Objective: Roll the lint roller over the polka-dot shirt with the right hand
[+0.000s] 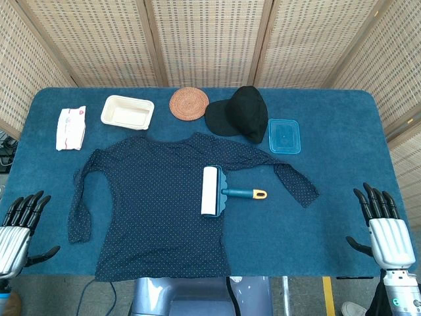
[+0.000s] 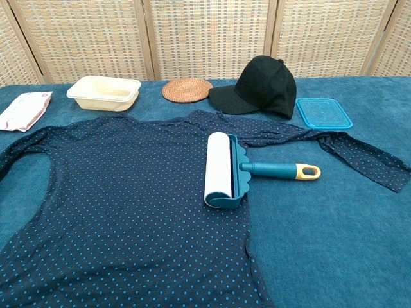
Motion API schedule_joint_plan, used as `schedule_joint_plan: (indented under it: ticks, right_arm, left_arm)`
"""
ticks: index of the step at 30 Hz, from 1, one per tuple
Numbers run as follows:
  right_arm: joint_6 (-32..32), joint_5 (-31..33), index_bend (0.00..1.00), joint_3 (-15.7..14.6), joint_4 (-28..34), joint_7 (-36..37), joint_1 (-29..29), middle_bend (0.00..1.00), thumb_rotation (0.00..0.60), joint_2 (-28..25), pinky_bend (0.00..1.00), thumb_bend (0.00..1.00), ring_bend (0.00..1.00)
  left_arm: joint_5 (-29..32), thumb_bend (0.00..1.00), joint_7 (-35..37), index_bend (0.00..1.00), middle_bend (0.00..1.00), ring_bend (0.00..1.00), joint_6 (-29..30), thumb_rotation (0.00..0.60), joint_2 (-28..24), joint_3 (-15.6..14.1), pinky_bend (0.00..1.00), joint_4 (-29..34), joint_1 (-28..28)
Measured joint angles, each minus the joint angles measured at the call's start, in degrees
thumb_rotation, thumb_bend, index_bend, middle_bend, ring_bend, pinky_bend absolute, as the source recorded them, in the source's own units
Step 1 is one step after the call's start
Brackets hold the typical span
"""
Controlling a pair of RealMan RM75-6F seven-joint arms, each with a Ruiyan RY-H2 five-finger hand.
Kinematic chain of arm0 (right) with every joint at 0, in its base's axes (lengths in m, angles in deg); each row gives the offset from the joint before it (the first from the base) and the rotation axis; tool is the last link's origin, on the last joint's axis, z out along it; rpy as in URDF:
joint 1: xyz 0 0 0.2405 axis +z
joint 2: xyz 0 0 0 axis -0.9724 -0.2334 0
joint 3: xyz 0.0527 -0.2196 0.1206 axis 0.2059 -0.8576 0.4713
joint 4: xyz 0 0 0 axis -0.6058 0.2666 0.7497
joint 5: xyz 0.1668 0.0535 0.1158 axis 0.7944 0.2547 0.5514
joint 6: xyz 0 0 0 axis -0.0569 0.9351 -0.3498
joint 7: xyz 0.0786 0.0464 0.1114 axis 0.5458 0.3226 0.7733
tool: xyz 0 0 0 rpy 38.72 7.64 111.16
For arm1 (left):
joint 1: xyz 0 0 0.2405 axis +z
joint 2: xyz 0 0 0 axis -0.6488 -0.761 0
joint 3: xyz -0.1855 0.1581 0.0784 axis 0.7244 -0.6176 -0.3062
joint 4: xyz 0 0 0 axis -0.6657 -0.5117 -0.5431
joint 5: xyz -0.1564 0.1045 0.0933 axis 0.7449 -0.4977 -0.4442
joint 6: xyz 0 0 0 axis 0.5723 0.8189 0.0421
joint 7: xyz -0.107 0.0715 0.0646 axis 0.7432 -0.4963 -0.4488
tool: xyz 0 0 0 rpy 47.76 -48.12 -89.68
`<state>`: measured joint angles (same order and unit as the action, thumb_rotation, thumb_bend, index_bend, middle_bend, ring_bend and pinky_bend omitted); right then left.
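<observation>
The dark blue polka-dot shirt [image 1: 151, 210] [image 2: 122, 199] lies spread flat on the blue table, sleeves out to both sides. On its right side rests the lint roller [image 1: 212, 191] [image 2: 219, 169], white roll over the fabric, teal handle with a yellow end [image 1: 258, 193] [image 2: 307, 171] pointing right. My right hand [image 1: 387, 230] is at the table's front right edge, fingers spread, holding nothing, well right of the handle. At the front left edge, my left hand [image 1: 18, 230] is open too. Neither hand shows in the chest view.
Along the back stand a white packet [image 1: 71, 127], a cream tray [image 1: 127, 112], a woven coaster [image 1: 189, 103], a black cap [image 1: 240, 113] and a flat blue lid. The shirt's right sleeve [image 1: 296, 181] stretches between roller and right hand.
</observation>
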<state>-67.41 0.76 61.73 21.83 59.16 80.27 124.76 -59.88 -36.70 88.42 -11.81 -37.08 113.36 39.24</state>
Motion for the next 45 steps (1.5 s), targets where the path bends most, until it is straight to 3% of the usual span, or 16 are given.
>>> schedule_joint_plan:
  ticks: [10, 11, 13, 14, 15, 16, 18, 19, 21, 25, 31, 37, 41, 45]
  right_arm:
    - [0.87, 0.19, 0.00, -0.13, -0.14, -0.13, 0.29, 0.00, 0.600, 0.50, 0.00, 0.00, 0.00]
    - [1.18, 0.30, 0.00, -0.13, -0.10, -0.20, 0.41, 0.03, 0.600, 0.55, 0.00, 0.00, 0.02]
    - [2.27, 0.61, 0.00, -0.09, 0.05, -0.61, 0.90, 0.22, 0.600, 0.68, 0.01, 0.00, 0.24]
    - [2.77, 0.71, 0.00, 0.02, 0.08, -0.99, 1.26, 0.31, 0.600, 0.80, 0.06, 0.00, 0.35]
    - [3.10, 0.73, 0.00, 0.28, 0.01, -1.52, 1.73, 0.42, 0.600, 1.06, 0.22, 0.00, 0.49]
    - [3.45, 0.66, 0.00, 0.73, -0.23, -2.36, 2.53, 0.50, 0.600, 1.54, 0.46, 0.00, 0.61]
    - [4.48, 0.67, 0.00, 1.40, -0.53, -3.58, 3.99, 0.64, 0.600, 2.10, 0.82, 0.00, 0.78]
    - [6.00, 0.97, 0.00, 1.96, -0.50, -4.58, 5.29, 0.71, 0.600, 2.30, 0.92, 0.00, 0.85]
    - [9.61, 2.58, 0.00, 3.04, -0.09, -6.70, 7.56, 0.81, 0.600, 2.54, 0.99, 0.00, 0.93]
    - [20.02, 12.12, 0.00, 5.75, 1.50, -15.28, 13.75, 0.88, 0.600, 3.74, 1.00, 0.00, 0.99]
    - [26.34, 30.46, 0.00, 8.45, 2.47, -29.63, 22.89, 0.92, 0.600, 8.39, 1.00, 0.00, 1.00]
    - [27.15, 47.16, 0.00, 10.38, 0.96, -41.51, 33.48, 0.96, 0.600, 17.30, 1.00, 0.00, 1.00]
    - [25.73, 53.86, 0.01, 11.62, -1.64, -45.02, 39.08, 0.98, 0.600, 23.90, 1.00, 0.00, 1.00]
    - [24.18, 57.14, 0.09, 12.47, -4.31, -46.02, 42.51, 0.98, 0.600, 28.39, 1.00, 0.01, 1.00]
  left_arm:
    - [0.39, 0.00, 0.07, 0.00, 0.00, 0.00, -0.93, 0.600, 0.16, 0.20, 0.00, -0.22, -0.48]
    - [0.51, 0.00, 0.00, 0.00, 0.00, 0.00, -1.18, 0.600, 0.21, 0.23, 0.00, -0.21, -0.59]
    - [0.91, 0.00, -0.29, 0.00, 0.00, 0.00, -1.72, 0.600, 0.36, 0.34, 0.00, -0.14, -0.86]
    - [1.05, 0.00, -0.44, 0.00, 0.00, 0.00, -1.92, 0.600, 0.44, 0.40, 0.00, -0.09, -0.97]
    - [1.18, 0.00, -0.61, 0.00, 0.00, 0.00, -2.11, 0.600, 0.52, 0.48, 0.00, -0.02, -1.10]
    - [1.39, 0.00, -0.87, 0.00, 0.00, 0.00, -2.39, 0.600, 0.63, 0.60, 0.00, 0.10, -1.27]
    - [1.81, 0.00, -1.36, 0.00, 0.00, 0.00, -2.98, 0.600, 0.79, 0.75, 0.00, 0.29, -1.56]
    - [2.28, 0.00, -1.77, 0.00, 0.00, 0.00, -3.43, 0.600, 0.93, 0.89, 0.00, 0.43, -1.76]
    - [3.15, 0.00, -2.33, 0.00, 0.00, 0.00, -4.06, 0.600, 1.12, 1.12, 0.00, 0.64, -2.04]
    - [5.49, 0.00, -2.84, 0.00, 0.00, 0.00, -5.52, 0.600, 1.36, 1.81, 0.00, 0.84, -2.71]
    - [7.78, 0.00, -2.60, 0.00, 0.00, 0.00, -7.12, 0.600, 1.37, 2.53, 0.00, 0.67, -3.54]
    - [9.03, 0.00, -1.92, 0.00, 0.00, 0.00, -8.08, 0.600, 1.24, 2.89, 0.00, 0.36, -4.13]
    - [9.63, 0.00, -1.25, 0.00, 0.00, 0.00, -8.35, 0.600, 1.05, 3.09, 0.00, 0.14, -4.34]
    - [10.24, 0.00, -0.66, 0.00, 0.00, 0.00, -8.66, 0.600, 0.91, 3.28, 0.00, -0.10, -4.56]
